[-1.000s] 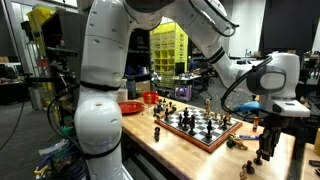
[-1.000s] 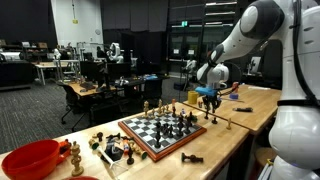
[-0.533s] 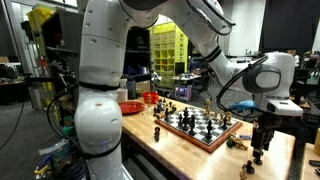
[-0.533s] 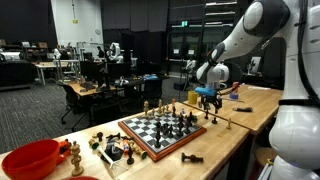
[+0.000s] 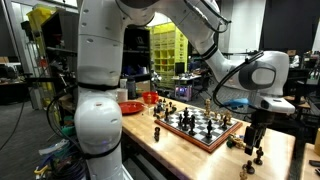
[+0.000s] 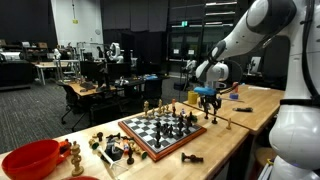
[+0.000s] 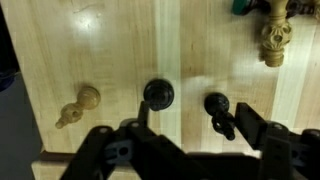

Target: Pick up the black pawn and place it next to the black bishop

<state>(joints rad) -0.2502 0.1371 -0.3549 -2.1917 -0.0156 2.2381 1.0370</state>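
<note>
Two dark pieces are seen from above in the wrist view. They stand just beside each other on the bare worktop (image 7: 120,40), off the chessboard (image 5: 200,128). The round-headed one is taken to be the black pawn (image 7: 158,93) and its neighbour the black bishop (image 7: 217,104), though this cannot be settled firmly from overhead. The end effector (image 7: 190,128) is held low over them, jaws spread wide, nothing gripped. A pale piece (image 7: 80,103) lies on its side nearby, and a brass-coloured piece (image 7: 275,35) lies farther off. Step judged: pawn set down by the bishop and let go. A straight lift clear is called for next, so that neither piece is clipped by the fingers.
</note>
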